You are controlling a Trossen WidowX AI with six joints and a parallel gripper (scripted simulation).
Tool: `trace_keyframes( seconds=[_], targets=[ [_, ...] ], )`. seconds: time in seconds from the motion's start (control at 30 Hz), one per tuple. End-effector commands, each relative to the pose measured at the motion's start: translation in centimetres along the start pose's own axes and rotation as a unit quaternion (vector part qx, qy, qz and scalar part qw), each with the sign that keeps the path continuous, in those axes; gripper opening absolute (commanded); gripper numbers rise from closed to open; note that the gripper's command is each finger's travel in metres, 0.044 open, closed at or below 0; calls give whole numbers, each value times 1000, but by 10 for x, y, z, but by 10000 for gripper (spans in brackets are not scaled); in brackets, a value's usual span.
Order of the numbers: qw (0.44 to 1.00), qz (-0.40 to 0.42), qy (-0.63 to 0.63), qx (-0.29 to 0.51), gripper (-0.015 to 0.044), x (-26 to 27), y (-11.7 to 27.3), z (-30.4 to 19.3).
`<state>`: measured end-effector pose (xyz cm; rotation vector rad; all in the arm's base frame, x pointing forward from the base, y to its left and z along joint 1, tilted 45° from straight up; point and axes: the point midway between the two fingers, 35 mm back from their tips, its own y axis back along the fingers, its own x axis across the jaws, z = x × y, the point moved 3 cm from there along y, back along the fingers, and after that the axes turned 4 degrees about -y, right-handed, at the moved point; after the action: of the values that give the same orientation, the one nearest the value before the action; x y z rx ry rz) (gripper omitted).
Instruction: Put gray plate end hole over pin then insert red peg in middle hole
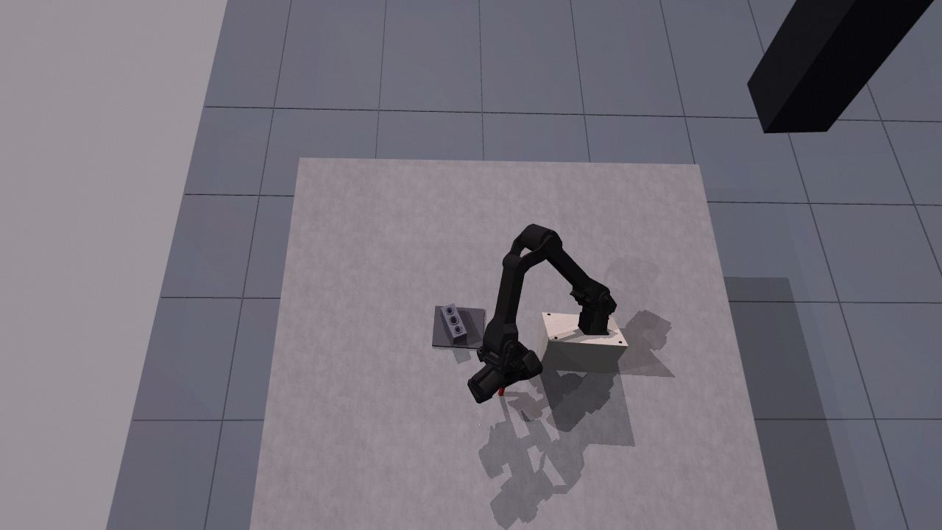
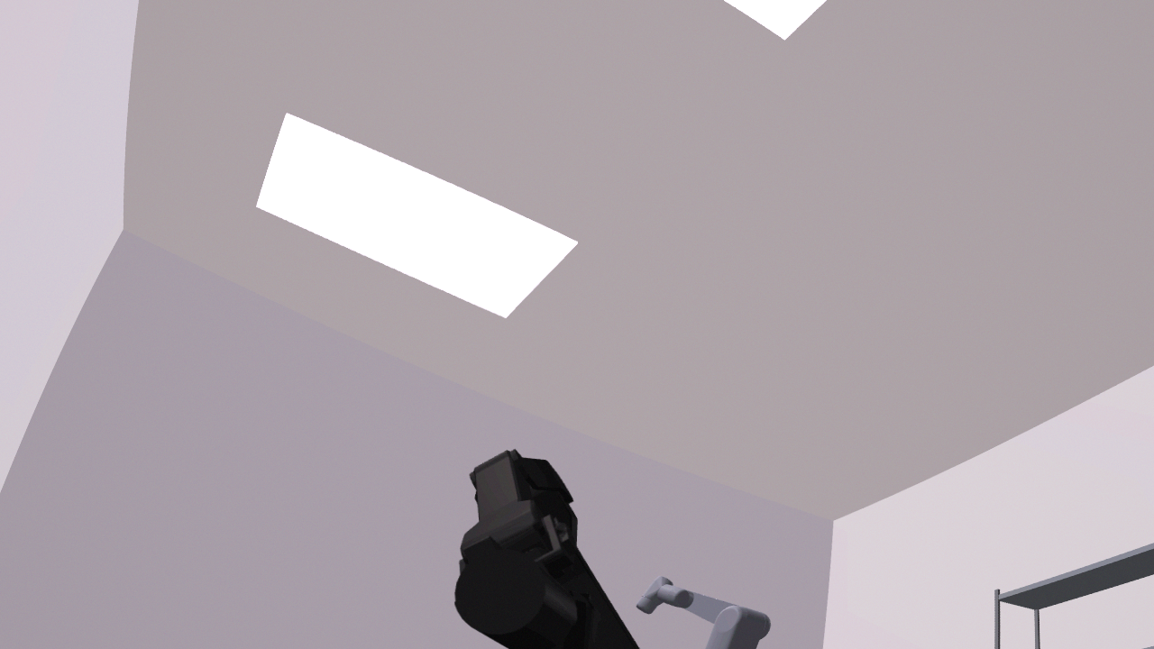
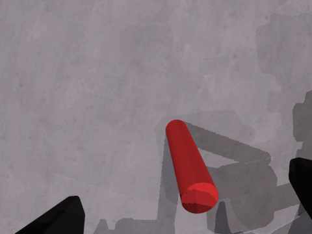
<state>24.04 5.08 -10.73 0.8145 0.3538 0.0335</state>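
From where I stand, the base, a dark square slab (image 1: 473, 338), makes the handiest landmark on the pale surface (image 1: 369, 422) (image 3: 71, 97). The gray plate (image 1: 458, 334) lies over it at a slant, its three holes facing up; whether an end hole sits over the pin, I can't tell from here.

The red peg (image 1: 501, 391) (image 3: 190, 159) is off the slab, on the side away from the black arm's raised elbow (image 1: 536, 237), and well apart from the plate. It stands upright on the surface, mostly tucked under the arm's wrist as seen from above (only a bit of red peeks out).

The gripper (image 3: 190, 191) is spread wide and has hold of nothing. It is over the peg, which shows between its two black fingertips, with room on either side and neither one touching it. The peg's top end faces the gripper.

The white box (image 1: 583, 355) that carries the arm stands on the opposite side of the arm's wrist from the slab. Beyond all this, a pale gray arm (image 2: 738, 626) stands in the background, with a shelf unit (image 2: 997, 621) near the wall.
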Motion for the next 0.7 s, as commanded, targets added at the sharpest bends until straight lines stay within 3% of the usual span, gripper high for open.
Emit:
trace_keyframes(
  seconds=[0.0, 0.53, 0.67],
  targets=[
    [1000, -2, 3, -2, 440, -1, -9, 0],
    [1000, -2, 3, -3, 440, -3, -31, 1],
    [1000, -2, 3, -3, 335, -3, -31, 1]
  ],
)
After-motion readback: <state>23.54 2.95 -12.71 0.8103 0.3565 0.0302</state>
